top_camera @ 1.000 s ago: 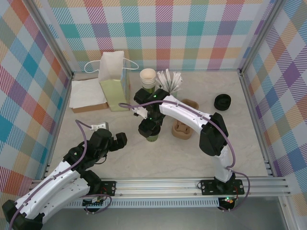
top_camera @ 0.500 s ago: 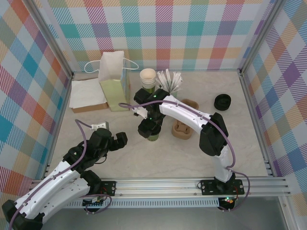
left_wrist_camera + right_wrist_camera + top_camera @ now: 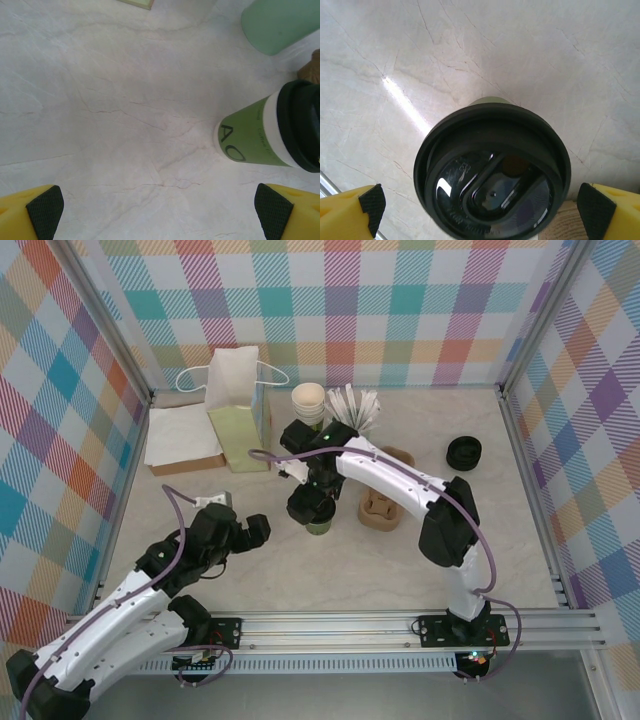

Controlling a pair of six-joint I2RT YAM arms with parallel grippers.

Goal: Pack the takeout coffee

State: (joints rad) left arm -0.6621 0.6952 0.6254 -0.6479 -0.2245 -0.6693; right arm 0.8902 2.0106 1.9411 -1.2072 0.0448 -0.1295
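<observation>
The coffee cup [image 3: 320, 526] is standing upright on the table [image 3: 300, 580] near the middle of the top view, and its black lid [image 3: 492, 175] is sitting on it. The right gripper [image 3: 481, 205] is hanging directly above the lid, and its fingers are standing wide apart, one at each lower corner of the right wrist view, holding nothing. The left gripper [image 3: 159, 209] is also wide apart and empty, low at the left of the cup, which is showing at the right edge of its wrist view.

The main risk is probably in the grasp. If the right fingers are closing on the lid and not on the green wall below it, the lid may come off or the cup may tip. The cardboard carrier [image 3: 383, 508] is lying just beside the cup at the right, so a pushed cup may hit it. The paper bag [image 3: 238, 400] is standing well apart at the upper left, and its thin walls may fold when the cup is coming in.
</observation>
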